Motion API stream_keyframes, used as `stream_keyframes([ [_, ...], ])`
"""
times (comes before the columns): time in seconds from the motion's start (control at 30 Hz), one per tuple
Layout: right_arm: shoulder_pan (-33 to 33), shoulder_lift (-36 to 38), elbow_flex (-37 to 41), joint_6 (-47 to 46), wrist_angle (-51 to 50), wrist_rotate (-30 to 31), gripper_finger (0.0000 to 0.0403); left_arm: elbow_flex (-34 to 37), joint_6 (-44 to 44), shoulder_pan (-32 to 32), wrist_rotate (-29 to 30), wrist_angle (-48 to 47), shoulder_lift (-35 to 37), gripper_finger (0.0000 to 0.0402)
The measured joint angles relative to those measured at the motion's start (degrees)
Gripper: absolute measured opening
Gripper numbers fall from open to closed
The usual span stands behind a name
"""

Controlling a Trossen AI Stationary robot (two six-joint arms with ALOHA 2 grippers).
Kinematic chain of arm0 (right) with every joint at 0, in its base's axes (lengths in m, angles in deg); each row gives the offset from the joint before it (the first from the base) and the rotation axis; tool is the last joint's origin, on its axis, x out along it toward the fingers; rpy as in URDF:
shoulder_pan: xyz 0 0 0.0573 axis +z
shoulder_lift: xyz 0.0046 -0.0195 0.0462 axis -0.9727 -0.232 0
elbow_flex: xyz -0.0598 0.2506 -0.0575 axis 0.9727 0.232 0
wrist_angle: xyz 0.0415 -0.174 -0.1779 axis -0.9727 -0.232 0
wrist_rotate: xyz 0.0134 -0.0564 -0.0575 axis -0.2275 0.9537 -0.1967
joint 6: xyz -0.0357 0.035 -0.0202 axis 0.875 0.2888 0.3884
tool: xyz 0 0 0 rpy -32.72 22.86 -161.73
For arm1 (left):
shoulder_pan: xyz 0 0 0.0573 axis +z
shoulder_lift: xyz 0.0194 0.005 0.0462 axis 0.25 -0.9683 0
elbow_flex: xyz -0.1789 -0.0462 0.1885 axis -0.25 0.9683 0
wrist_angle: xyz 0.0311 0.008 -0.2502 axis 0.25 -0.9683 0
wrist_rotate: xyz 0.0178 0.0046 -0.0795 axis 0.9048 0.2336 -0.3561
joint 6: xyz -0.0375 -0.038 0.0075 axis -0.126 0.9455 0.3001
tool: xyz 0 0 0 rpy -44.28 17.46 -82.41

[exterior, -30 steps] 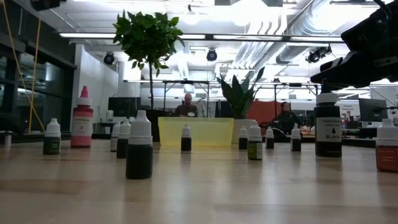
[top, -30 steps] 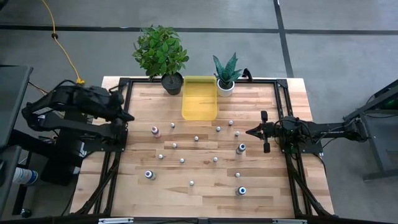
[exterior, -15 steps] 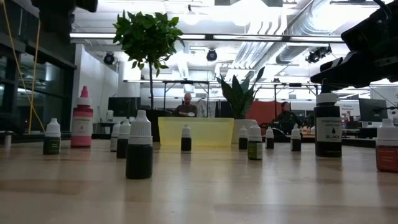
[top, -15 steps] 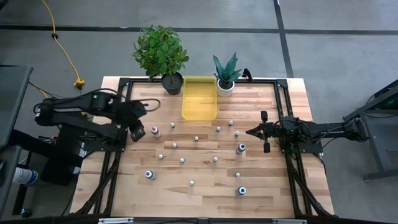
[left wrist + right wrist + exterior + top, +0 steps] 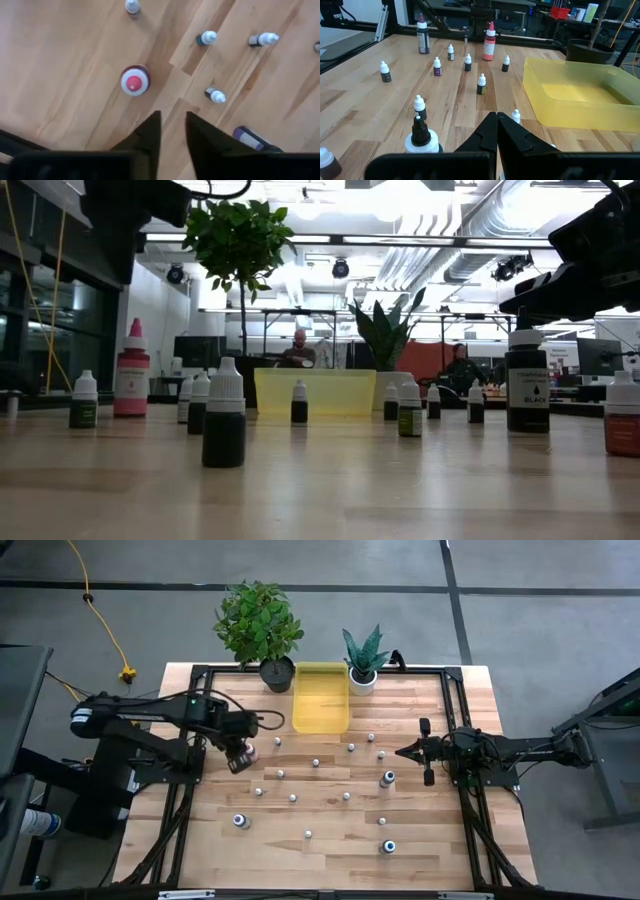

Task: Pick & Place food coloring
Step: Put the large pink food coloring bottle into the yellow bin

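Several small food coloring bottles stand upright on the wooden table (image 5: 330,860), among them a white-capped one (image 5: 315,762) and a larger dark one (image 5: 388,778). A pink bottle (image 5: 135,81) with a red top stands at the left (image 5: 132,375). My left gripper (image 5: 173,120) hangs above the table just beside it (image 5: 238,757), pointing steeply down. It is open, with nothing between its fingers. At the right edge my right gripper (image 5: 402,751) waits, level and shut (image 5: 497,120).
A yellow tray (image 5: 320,718) lies at the far middle of the table, between a leafy plant (image 5: 259,625) in a dark pot and a spiky plant (image 5: 364,655) in a white pot. Black frame rails (image 5: 466,802) run along both sides. People sit in the room beyond.
My left gripper has swung from the table's left edge toward the pink bottle, sinking and tipping from a downward slant to steeply downward. The bottles have not moved.
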Motion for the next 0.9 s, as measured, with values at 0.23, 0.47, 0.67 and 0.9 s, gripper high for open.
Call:
stream_keyframes([
  [0.23,0.0,0.0,0.0,0.0,0.0,0.0,0.0000,0.0,0.7,0.1,1.6,-1.5,-2.2,0.0196],
  [0.47,0.0,0.0,0.0,0.0,0.0,0.0,0.0000,0.0,0.1,0.2,5.4,-1.3,-8.7,0.0223],
  [0.67,0.0,0.0,0.0,0.0,0.0,0.0,0.0000,0.0,-0.4,2.3,7.4,0.1,-13.0,0.0223],
  [0.9,0.0,0.0,0.0,0.0,0.0,0.0,0.0000,0.0,-1.4,4.4,7.8,0.5,-16.0,0.0223],
])
